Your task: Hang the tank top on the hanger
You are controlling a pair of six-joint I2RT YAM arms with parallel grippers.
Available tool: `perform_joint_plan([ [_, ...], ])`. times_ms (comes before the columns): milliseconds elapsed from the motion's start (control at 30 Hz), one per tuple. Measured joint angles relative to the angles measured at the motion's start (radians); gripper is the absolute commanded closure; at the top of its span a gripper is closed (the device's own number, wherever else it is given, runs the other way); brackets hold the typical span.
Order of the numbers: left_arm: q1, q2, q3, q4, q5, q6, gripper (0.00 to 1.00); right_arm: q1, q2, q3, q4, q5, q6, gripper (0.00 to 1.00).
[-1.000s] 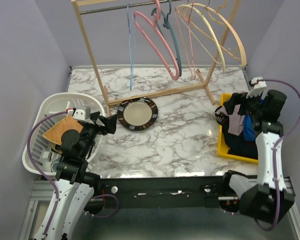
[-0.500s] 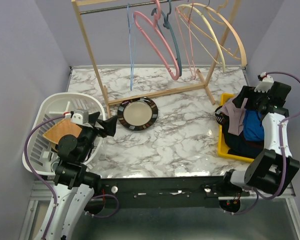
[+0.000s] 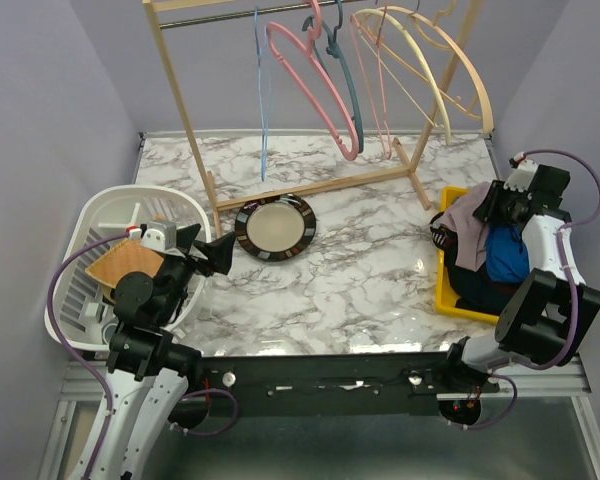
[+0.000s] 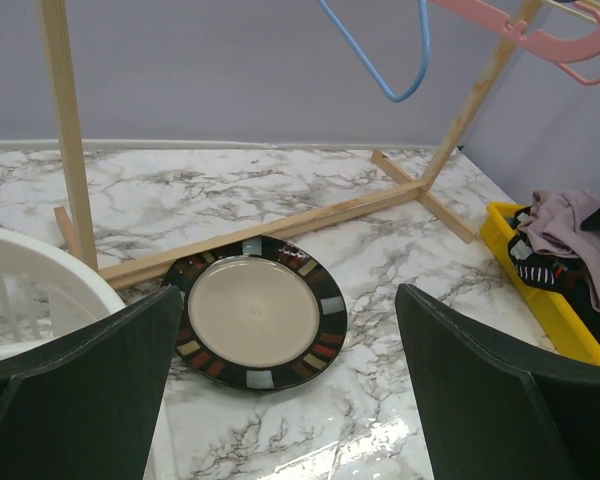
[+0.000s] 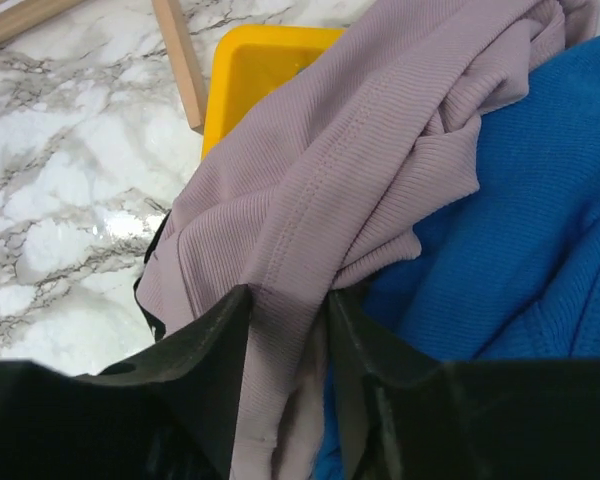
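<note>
The mauve tank top (image 3: pixel 468 226) lies heaped over other clothes in the yellow bin (image 3: pixel 445 291) at the right edge of the table. My right gripper (image 3: pixel 492 206) is down in that bin. In the right wrist view its fingers (image 5: pixel 220 345) are on either side of a fold of the tank top (image 5: pixel 360 150), and the right gripper (image 5: pixel 288 300) is still closing on the fabric. The thin light-blue hanger (image 3: pixel 261 110) hangs at the left of the wooden rack's rail; its lower loop (image 4: pixel 385 70) shows in the left wrist view. My left gripper (image 3: pixel 220 250) stands open and empty near the plate, its jaws (image 4: pixel 290 300) wide apart.
A bright blue garment (image 5: pixel 540 200) and dark clothes lie under the tank top. The wooden rack (image 3: pixel 180 80) carries a thick pink hanger (image 3: pixel 314 34), a teal one (image 3: pixel 345 80) and cream ones (image 3: pixel 430 60). A dark-rimmed plate (image 3: pixel 275 227) sits mid-table. A white basket (image 3: pixel 90 215) stands at left.
My right arm swung back and reached down into the bin, and its jaws went from wide open to partly open, still closing on a fold of the tank top. The left arm barely moved.
</note>
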Motion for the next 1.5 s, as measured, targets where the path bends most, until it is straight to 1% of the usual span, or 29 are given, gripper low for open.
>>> perform_joint_plan([
  [100,0.0,0.0,0.0,0.0,0.0,0.0,0.01,0.0,0.003,0.0,-0.002,0.0,-0.003,0.87],
  [267,0.0,0.0,0.0,0.0,0.0,0.003,0.01,0.0,-0.03,0.0,-0.012,0.001,-0.003,0.99],
  [533,0.0,0.007,0.0,0.0,0.006,0.003,0.01,-0.011,-0.23,0.026,-0.034,-0.003,-0.002,0.99],
  [700,0.0,0.011,0.0,0.0,0.008,0.003,0.01,-0.04,-0.314,0.135,-0.077,-0.032,-0.002,0.99],
  [767,0.0,0.011,0.0,0.0,0.008,0.003,0.01,-0.042,-0.335,0.17,-0.089,-0.042,-0.001,0.99],
  [900,0.0,0.011,0.0,0.0,0.01,0.003,0.01,-0.041,-0.354,0.304,-0.144,-0.086,0.003,0.99],
  [1000,0.0,0.011,0.0,0.0,0.012,0.004,0.01,-0.042,-0.37,0.37,-0.168,-0.117,0.016,0.99],
  [1233,0.0,0.011,0.0,0.0,0.015,0.004,0.01,-0.042,-0.435,0.425,-0.225,-0.186,0.033,0.99],
  [1500,0.0,0.011,0.0,0.0,0.015,0.005,0.01,-0.042,-0.49,0.53,-0.284,-0.291,0.037,0.99],
])
